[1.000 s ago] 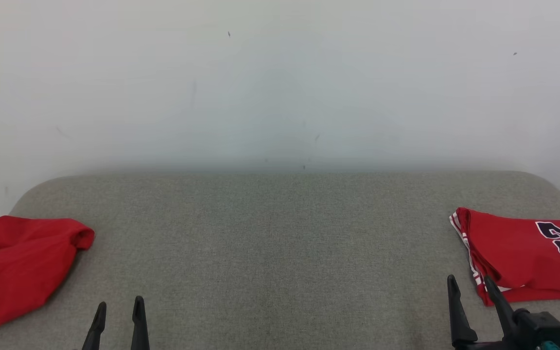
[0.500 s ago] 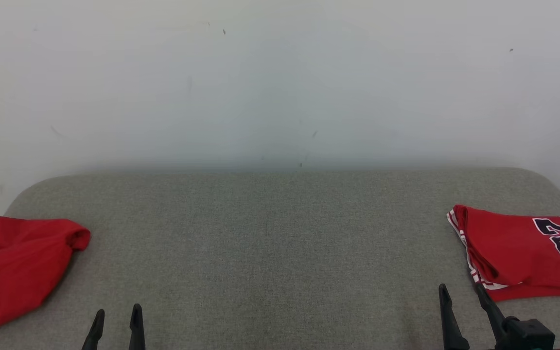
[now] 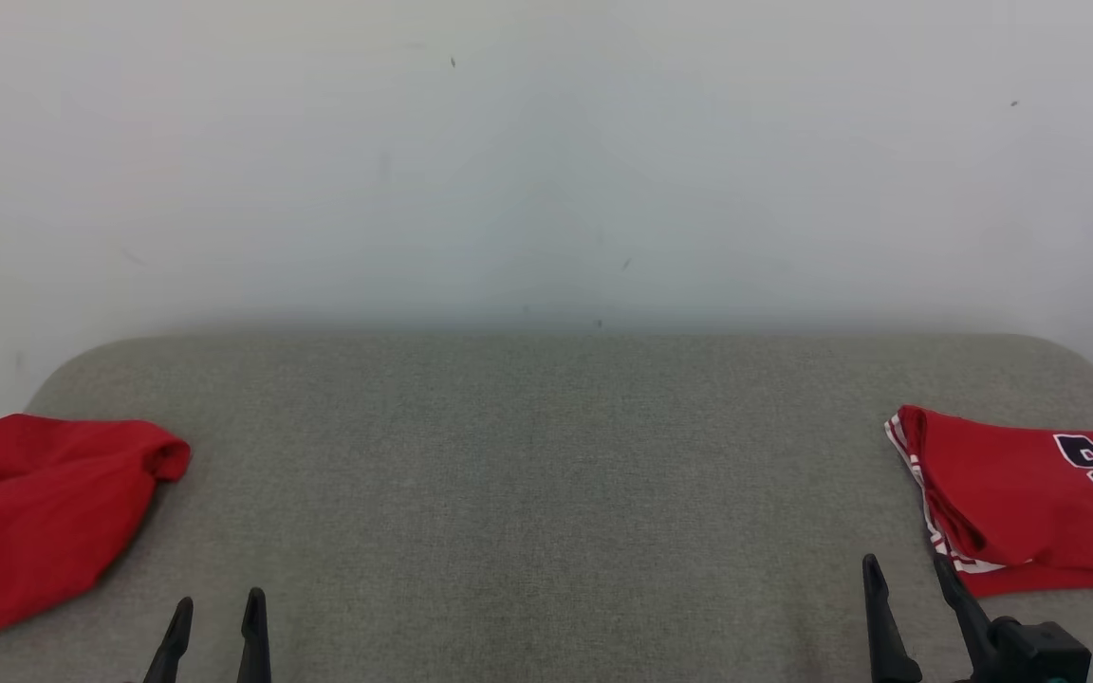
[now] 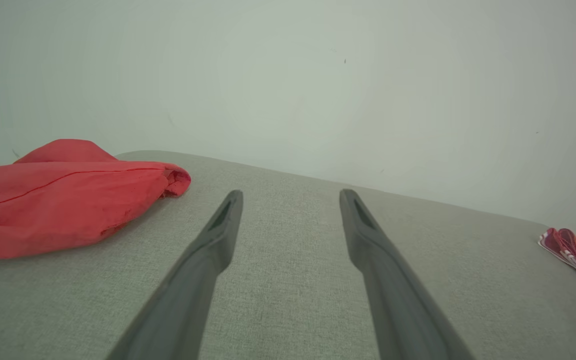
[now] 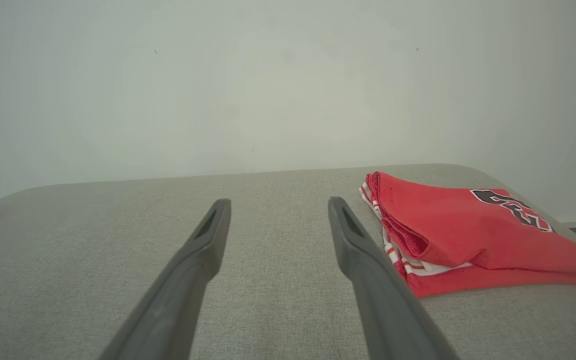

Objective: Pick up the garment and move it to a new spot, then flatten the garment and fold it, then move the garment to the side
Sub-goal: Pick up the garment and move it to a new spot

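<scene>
Folded red jersey (image 3: 1021,493), dark numerals on its upper face, lying flat at the right edge of the grey cushion (image 3: 527,455), nearer the far right corner. Layers stacked one on another, with red-and-white striped trim peeking out along the folded side that faces the middle of the cushion. At the opposite, left edge, a second red garment (image 3: 34,512): plain, crumpled into a loose heap, reaching right up to that edge. Well apart from the jersey, with bare grey fabric all the way between.

Right gripper (image 3: 905,564) low at the near edge, just beside the jersey's near left corner and not touching it. Jaws spread wide, nothing held between them. Left gripper (image 3: 219,599) also at the near edge, near the crumpled heap and toward the cushion's middle from it, clear of the cloth. Jaws likewise spread wide and empty. Both pairs of dark fingers pointing toward the far edge, above bare fabric.

Beyond the far edge, a plain pale wall (image 3: 546,161) with a few small dark specks.
</scene>
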Tool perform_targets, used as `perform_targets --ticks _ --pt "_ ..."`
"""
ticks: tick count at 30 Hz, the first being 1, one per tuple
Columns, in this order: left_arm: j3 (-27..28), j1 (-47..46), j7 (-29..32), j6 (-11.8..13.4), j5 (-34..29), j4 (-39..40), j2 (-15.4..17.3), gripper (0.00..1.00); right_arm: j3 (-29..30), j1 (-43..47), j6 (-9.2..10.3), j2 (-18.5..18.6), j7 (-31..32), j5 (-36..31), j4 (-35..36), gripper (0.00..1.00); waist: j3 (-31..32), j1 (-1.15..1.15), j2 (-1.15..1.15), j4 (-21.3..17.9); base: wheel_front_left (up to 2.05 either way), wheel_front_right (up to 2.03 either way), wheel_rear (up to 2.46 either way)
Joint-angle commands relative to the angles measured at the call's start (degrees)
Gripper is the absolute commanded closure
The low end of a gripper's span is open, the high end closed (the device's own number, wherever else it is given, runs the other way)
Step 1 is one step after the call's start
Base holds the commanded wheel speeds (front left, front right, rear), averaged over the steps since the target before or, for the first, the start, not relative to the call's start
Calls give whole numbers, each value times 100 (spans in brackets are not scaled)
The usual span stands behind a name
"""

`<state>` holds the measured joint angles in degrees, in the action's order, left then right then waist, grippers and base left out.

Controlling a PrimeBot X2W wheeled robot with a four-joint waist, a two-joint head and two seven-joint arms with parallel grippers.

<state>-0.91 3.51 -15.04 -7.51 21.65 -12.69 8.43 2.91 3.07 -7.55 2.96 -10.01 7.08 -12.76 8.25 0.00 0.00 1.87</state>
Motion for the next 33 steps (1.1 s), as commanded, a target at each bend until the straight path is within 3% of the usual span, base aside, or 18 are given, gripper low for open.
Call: perform_targets --ticks 1,9,23,33 --pt "-15 -54 -18 6 61 -24 40 0 4 40 15 -12 27 34 8 0 -6 0 0 61 0 0 0" --pt "-101 -146 -18 6 116 -122 208 0 -74 90 15 -11 -15 182 -45 0 -10 0 0 568 0 0 0" --pt "-90 -96 -18 8 30 -84 462 0 -416 46 15 -10 -257 539 -312 0 1 0 0 2061 0 0 0" --pt "352 123 -18 8 26 227 357 0 -761 -386 15 -8 -330 580 -533 0 -253 0 0 2394 0 0 0"
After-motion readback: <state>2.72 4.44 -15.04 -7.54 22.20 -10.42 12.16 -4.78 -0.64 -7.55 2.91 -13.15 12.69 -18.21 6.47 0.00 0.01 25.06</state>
